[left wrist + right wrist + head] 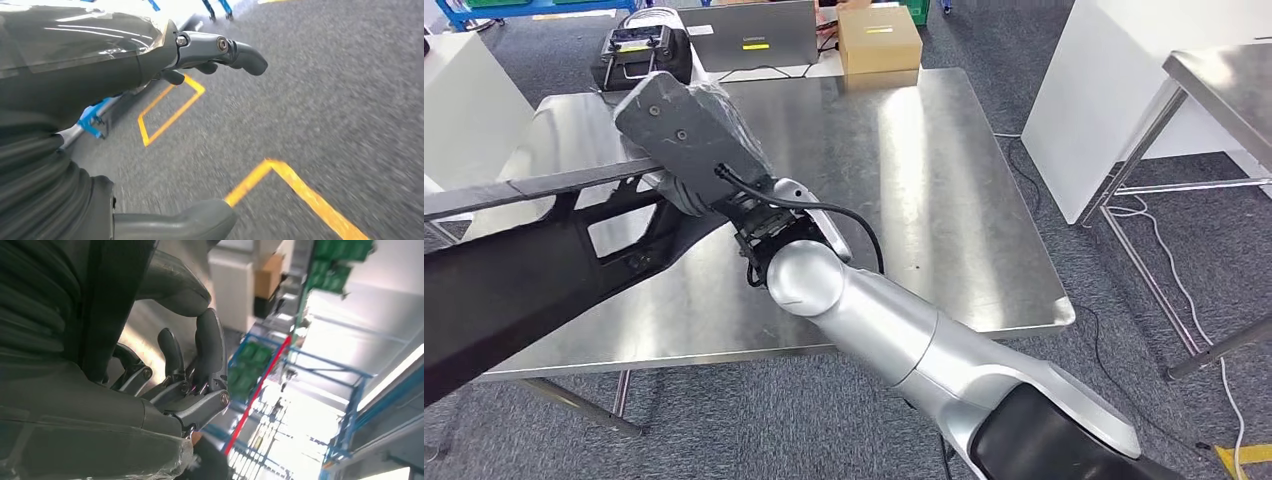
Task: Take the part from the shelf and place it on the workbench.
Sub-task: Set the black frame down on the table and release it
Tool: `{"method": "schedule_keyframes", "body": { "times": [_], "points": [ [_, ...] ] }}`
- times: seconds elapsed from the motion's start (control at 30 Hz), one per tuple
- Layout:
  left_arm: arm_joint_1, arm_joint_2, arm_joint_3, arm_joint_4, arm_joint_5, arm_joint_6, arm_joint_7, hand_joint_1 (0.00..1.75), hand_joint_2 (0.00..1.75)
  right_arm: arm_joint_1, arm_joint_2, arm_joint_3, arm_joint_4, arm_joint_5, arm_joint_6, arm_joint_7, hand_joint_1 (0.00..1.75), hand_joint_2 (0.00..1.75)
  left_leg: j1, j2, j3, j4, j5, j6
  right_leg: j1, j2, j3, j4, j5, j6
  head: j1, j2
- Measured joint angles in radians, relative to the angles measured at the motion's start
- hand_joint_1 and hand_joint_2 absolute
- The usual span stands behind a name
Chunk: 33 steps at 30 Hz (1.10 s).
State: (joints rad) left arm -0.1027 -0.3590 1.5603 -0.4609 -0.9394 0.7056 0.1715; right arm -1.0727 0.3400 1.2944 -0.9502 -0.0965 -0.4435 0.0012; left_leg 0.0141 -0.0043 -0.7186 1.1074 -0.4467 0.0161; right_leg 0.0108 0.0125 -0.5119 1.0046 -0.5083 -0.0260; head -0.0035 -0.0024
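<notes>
A long black part [544, 260] hangs above the steel workbench [924, 180], slanting from the lower left up toward the bench's far left. My right hand [699, 195] grips it from below. In the right wrist view the fingers [195, 385] and thumb wrap a black bar of the part [115, 300]. In the left wrist view my left hand [215, 50] is empty, thumb [175, 220] spread apart, with grey floor beneath.
At the bench's far edge stand a cardboard box [879, 40], a laptop [749, 35] and a black case [642, 50]. A white cabinet [1104, 100] and a second steel table [1224, 80] are on the right. Yellow tape [300, 190] marks the floor.
</notes>
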Motion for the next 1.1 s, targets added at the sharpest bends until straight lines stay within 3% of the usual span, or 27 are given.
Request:
{"method": "schedule_keyframes", "body": {
  "times": [0.07,0.13,0.2,0.3,0.37,0.4,0.43,0.5,0.57,0.6,0.63,0.73,0.83,0.87,0.9,0.93,1.0,1.03,1.1],
  "points": [
    [0.001,0.002,0.0,-0.005,0.047,0.0,-0.019,0.0,1.75,-0.001,-0.001,-0.004,0.042,0.035,-0.013,0.018,1.75,1.75,-0.016,-0.012,0.024,-0.072,0.056,0.024,0.006,0.004,0.018,-0.001,-0.018,0.006,0.001,0.0],
    [0.003,0.002,0.0,-0.007,0.103,0.0,-0.044,0.0,1.75,-0.004,-0.001,-0.02,0.098,0.067,-0.029,0.028,1.75,1.75,-0.018,-0.021,0.045,-0.085,0.057,0.03,0.013,0.007,0.032,0.006,-0.023,0.015,0.001,0.0],
    [0.003,0.001,0.0,-0.008,0.154,0.0,-0.067,0.0,1.75,-0.008,-0.002,-0.048,0.163,0.098,-0.043,0.035,1.75,1.75,-0.015,-0.02,0.069,-0.094,0.057,0.037,0.013,0.005,0.017,0.051,-0.026,0.025,0.001,0.0],
    [0.003,-0.001,0.0,-0.008,0.219,0.0,-0.101,0.0,1.75,-0.015,-0.004,-0.079,0.257,0.155,-0.058,0.051,1.75,1.75,-0.01,-0.019,0.09,-0.098,0.04,0.046,0.003,0.002,-0.094,0.217,-0.072,0.033,0.002,0.0],
    [0.004,-0.003,0.0,-0.008,0.256,0.0,-0.123,0.0,1.75,-0.012,-0.007,-0.09,0.313,0.188,-0.067,0.064,1.75,1.75,-0.01,-0.021,0.103,-0.097,0.026,0.043,-0.005,0.001,-0.164,0.283,-0.109,0.039,0.002,0.0],
    [0.005,-0.003,0.0,-0.008,0.27,0.0,-0.133,0.0,1.75,-0.01,-0.007,-0.096,0.335,0.199,-0.07,0.068,1.75,1.75,-0.01,-0.022,0.112,-0.097,0.017,0.042,-0.008,-0.001,-0.178,0.273,-0.108,0.045,0.002,0.0],
    [0.005,-0.003,0.0,-0.008,0.287,0.0,-0.145,0.0,1.75,-0.009,-0.008,-0.102,0.358,0.213,-0.073,0.073,1.75,1.75,-0.01,-0.023,0.124,-0.097,0.008,0.039,-0.011,-0.002,-0.176,0.228,-0.084,0.055,0.002,0.0],
    [0.005,-0.005,0.0,-0.007,0.323,0.0,-0.172,0.0,1.75,-0.009,-0.008,-0.113,0.396,0.244,-0.078,0.085,1.75,1.75,-0.01,-0.025,0.149,-0.097,-0.011,0.032,-0.013,-0.005,-0.146,0.092,0.013,0.073,0.002,0.0],
    [0.004,-0.007,0.0,-0.003,0.362,0.0,-0.206,0.0,1.75,-0.01,-0.008,-0.124,0.432,0.281,-0.083,0.098,1.75,1.75,-0.011,-0.027,0.16,-0.098,-0.025,0.022,-0.01,-0.008,-0.122,0.011,0.081,0.063,0.003,0.0],
    [0.003,-0.008,0.0,0.0,0.38,0.0,-0.221,0.0,1.75,-0.01,-0.007,-0.131,0.449,0.298,-0.084,0.105,1.75,1.75,-0.011,-0.027,0.163,-0.094,-0.027,0.017,-0.007,-0.008,-0.118,0.004,0.091,0.05,0.002,0.0],
    [0.002,-0.009,0.0,0.004,0.396,0.0,-0.234,0.0,1.75,-0.01,-0.006,-0.137,0.465,0.313,-0.086,0.112,1.75,1.75,-0.01,-0.027,0.163,-0.092,-0.026,0.011,-0.008,-0.008,-0.11,0.0,0.09,0.039,0.003,0.0],
    [-0.003,-0.012,0.0,0.015,0.428,0.0,-0.265,0.0,1.75,-0.011,-0.001,-0.154,0.499,0.348,-0.088,0.125,1.75,1.75,-0.007,-0.016,0.141,-0.032,-0.043,-0.002,-0.022,-0.006,-0.08,-0.017,0.092,0.021,0.0,0.0],
    [-0.012,-0.013,0.0,0.03,0.443,0.0,-0.306,0.0,1.75,-0.009,0.0,-0.167,0.527,0.391,-0.088,0.133,1.75,1.75,0.003,-0.007,0.041,0.135,-0.11,-0.019,-0.023,-0.008,-0.065,-0.021,0.083,0.008,-0.002,0.0],
    [-0.014,-0.012,0.0,0.033,0.438,0.0,-0.307,0.0,1.75,-0.004,0.0,-0.172,0.536,0.406,-0.087,0.134,1.75,1.75,0.007,-0.005,0.01,0.17,-0.12,-0.024,-0.023,-0.008,-0.063,-0.021,0.079,0.006,-0.002,0.0],
    [-0.014,-0.012,0.0,0.034,0.431,0.0,-0.302,0.0,1.75,0.001,0.0,-0.177,0.544,0.419,-0.085,0.136,1.75,1.75,0.011,-0.003,-0.005,0.173,-0.11,-0.029,-0.024,-0.007,-0.06,-0.021,0.076,0.007,-0.002,0.0],
    [-0.014,-0.011,0.0,0.034,0.428,0.0,-0.297,0.0,1.75,0.005,0.0,-0.183,0.551,0.433,-0.083,0.138,1.75,1.75,0.014,0.0,-0.002,0.139,-0.08,-0.033,-0.025,-0.005,-0.056,-0.02,0.072,0.01,-0.003,0.0],
    [-0.015,-0.011,0.0,0.035,0.439,0.0,-0.297,0.0,1.75,0.009,0.0,-0.194,0.561,0.46,-0.078,0.145,1.75,1.75,0.022,0.004,0.045,0.007,0.004,-0.039,-0.026,-0.002,-0.047,-0.02,0.064,0.019,-0.003,0.0],
    [-0.017,-0.011,0.0,0.035,0.449,0.0,-0.3,0.0,1.75,0.01,0.0,-0.199,0.565,0.474,-0.073,0.149,1.75,1.75,0.022,0.006,0.066,-0.05,0.023,-0.037,-0.025,-0.002,-0.045,-0.019,0.061,0.024,-0.003,0.0],
    [-0.021,-0.011,0.0,0.039,0.468,-0.001,-0.31,0.0,1.75,0.014,-0.001,-0.207,0.57,0.498,-0.063,0.155,1.75,1.75,0.019,0.007,0.088,-0.098,0.03,-0.026,-0.019,-0.002,-0.047,-0.017,0.054,0.035,-0.002,0.0]
  ]
}}
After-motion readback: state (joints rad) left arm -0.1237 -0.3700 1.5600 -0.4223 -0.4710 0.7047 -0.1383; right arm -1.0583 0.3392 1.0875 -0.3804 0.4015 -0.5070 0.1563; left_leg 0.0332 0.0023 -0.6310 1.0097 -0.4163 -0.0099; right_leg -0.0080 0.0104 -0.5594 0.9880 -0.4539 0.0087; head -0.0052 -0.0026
